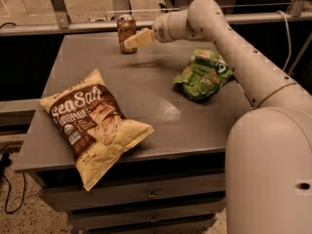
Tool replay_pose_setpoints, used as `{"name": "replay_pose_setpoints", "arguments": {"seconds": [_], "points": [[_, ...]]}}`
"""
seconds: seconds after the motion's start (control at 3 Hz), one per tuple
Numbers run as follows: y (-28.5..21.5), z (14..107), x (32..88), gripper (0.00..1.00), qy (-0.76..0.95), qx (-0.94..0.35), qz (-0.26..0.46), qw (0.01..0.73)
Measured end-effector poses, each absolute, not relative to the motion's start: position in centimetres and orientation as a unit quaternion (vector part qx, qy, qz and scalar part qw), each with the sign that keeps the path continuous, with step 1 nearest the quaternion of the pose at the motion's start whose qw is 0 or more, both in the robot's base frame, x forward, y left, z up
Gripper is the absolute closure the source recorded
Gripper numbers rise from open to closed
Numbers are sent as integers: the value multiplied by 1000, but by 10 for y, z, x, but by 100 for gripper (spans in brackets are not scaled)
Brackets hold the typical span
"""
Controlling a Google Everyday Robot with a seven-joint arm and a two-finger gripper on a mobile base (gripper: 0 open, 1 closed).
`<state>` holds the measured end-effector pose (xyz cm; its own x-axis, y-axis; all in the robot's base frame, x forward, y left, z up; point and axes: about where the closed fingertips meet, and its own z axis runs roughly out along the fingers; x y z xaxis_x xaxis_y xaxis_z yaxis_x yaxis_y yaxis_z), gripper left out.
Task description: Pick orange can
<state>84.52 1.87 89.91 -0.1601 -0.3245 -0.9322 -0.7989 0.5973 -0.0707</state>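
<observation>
Camera view, one frame. We log the gripper point(133, 41) over the far part of the grey table point(151, 94), its pale tip just beside the orange can point(126, 28) and overlapping the can's lower right side from our angle. We cannot tell whether they touch, but the gripper is spread wide. The white arm point(239, 62) reaches in from the near right of the view.

Orange can: upright near the far edge, silver top up, contents not visible.
Green snack bag point(202, 74): crumpled, lying on the right side, well apart from the can.
"Sea Salt" chip bag point(92, 126): flat at the near left, one corner hanging over the front edge.
We see inside neither bag.
Drawers point(151, 195) under the tabletop: closed.
</observation>
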Motion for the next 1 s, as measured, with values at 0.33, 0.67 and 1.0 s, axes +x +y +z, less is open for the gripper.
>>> {"name": "replay_pose_setpoints", "arguments": {"seconds": [0.33,0.67,1.0], "points": [[37,894,858,0,727,-372,229,530],[56,887,866,0,725,-367,234,534],[72,882,875,13,721,-364,246,535]]}}
